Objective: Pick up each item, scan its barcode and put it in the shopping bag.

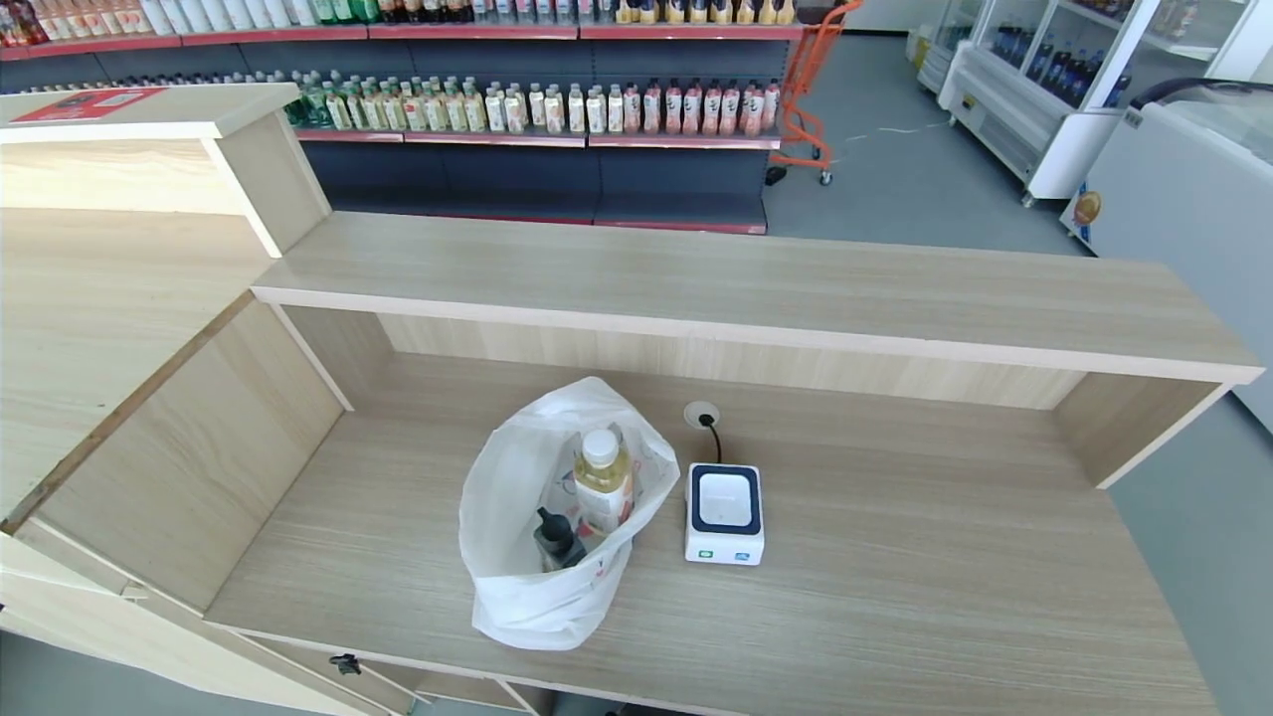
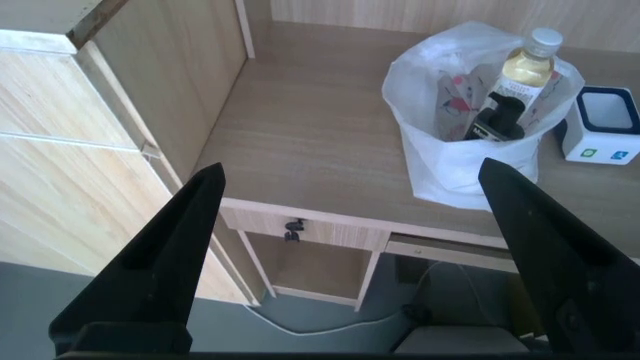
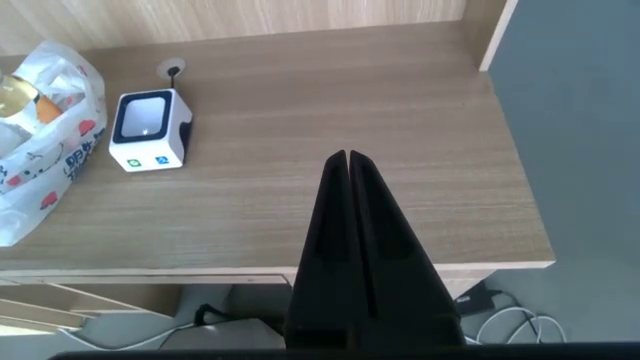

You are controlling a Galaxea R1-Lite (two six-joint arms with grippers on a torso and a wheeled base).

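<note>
Left gripper (image 2: 352,172) jaws wide open, empty. Right gripper (image 3: 347,158) jaws closed on nothing. Bag (image 1: 517,597) stands lower centre of the head view on the tabletop (image 1: 895,597), holding bottle (image 1: 603,482) and a dark item (image 1: 557,539). Scanner (image 1: 724,512) sits just right of it. Task looks about done.

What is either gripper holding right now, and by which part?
Nothing is held. The left gripper is open and empty above the counter's edge, and the right gripper is shut on nothing.
</note>
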